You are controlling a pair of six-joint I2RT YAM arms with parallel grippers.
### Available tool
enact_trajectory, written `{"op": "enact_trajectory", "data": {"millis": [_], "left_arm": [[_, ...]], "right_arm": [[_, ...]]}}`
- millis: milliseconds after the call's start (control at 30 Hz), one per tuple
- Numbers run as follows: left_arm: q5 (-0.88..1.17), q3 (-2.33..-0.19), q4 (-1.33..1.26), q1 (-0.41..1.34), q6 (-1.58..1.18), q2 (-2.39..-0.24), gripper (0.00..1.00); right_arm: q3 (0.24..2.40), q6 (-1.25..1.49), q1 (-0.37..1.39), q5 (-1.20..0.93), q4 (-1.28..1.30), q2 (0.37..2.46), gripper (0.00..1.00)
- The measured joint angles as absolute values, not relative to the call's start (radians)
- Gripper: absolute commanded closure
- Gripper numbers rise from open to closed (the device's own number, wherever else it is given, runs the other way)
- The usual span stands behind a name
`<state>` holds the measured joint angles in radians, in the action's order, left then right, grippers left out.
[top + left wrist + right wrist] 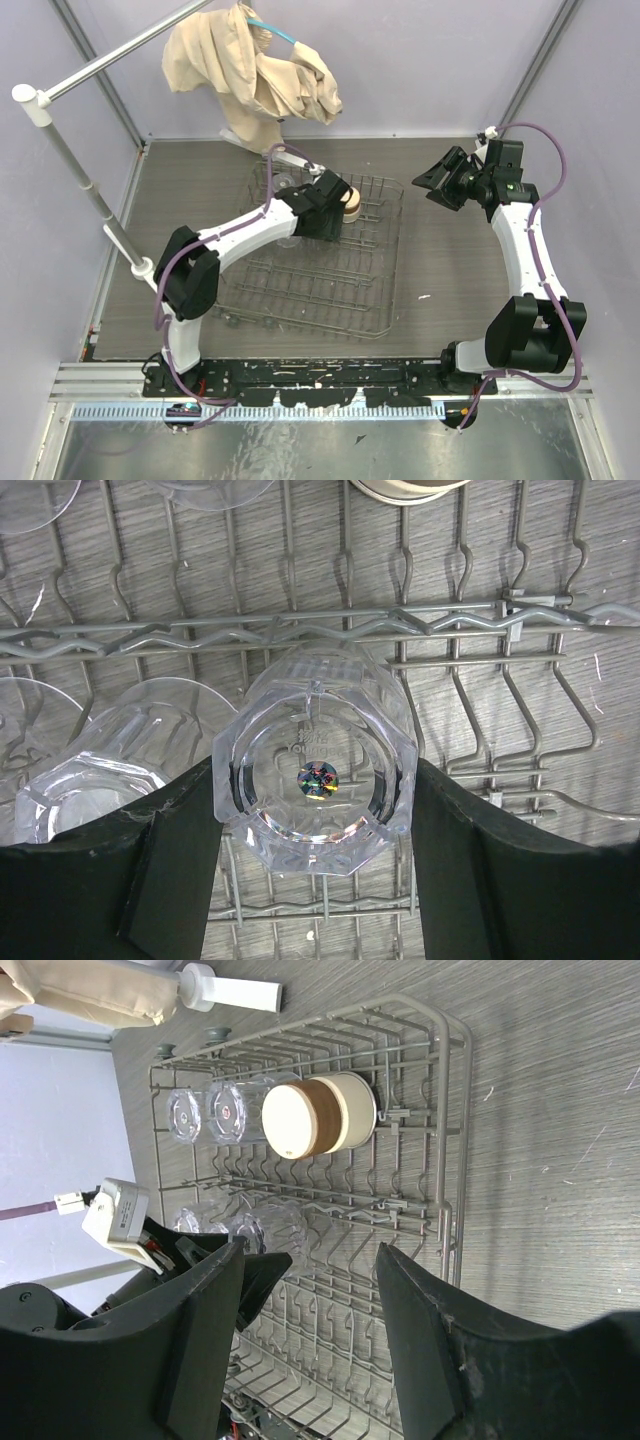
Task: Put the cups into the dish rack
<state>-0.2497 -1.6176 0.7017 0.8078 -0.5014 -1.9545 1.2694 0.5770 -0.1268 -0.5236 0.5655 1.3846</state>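
Gripping a faceted clear tumbler [315,770], left claw [315,815] overhangs the wire rack [470,608]; right claw [312,1260] gapes empty.

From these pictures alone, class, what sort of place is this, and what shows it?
Probably a robot test bench, not a kitchen: the left arm and right arm are bolted to a rail at the table edge, plain walls surround it, and the dish rack sits on the table.

Your left arm [250,225] is stretched forward and low, left gripper [315,815] pinching a clear cup [315,770] from both sides. Your right arm [520,240] is up, right gripper [310,1260] open, empty, pointing left.
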Motion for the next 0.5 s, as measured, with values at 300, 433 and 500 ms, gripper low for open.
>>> {"op": "enact_trajectory", "data": {"millis": [300,433,500], "left_arm": [[-0.286,-1.615,0.716,0.834,-0.500,-1.958,1.00],[-0.287,-1.613,0.744,0.849,-0.503,-1.961,1.00],[-0.290,-1.608,0.748,0.855,-0.507,-1.961,0.99]], "right_arm": [[1.266,0.577,-0.128,-0.525,0.566,1.385,0.38],[1.265,0.577,-0.128,-0.525,0.565,1.385,0.38],[1.264,0.577,-0.128,-0.525,0.565,1.385,0.38]]}}
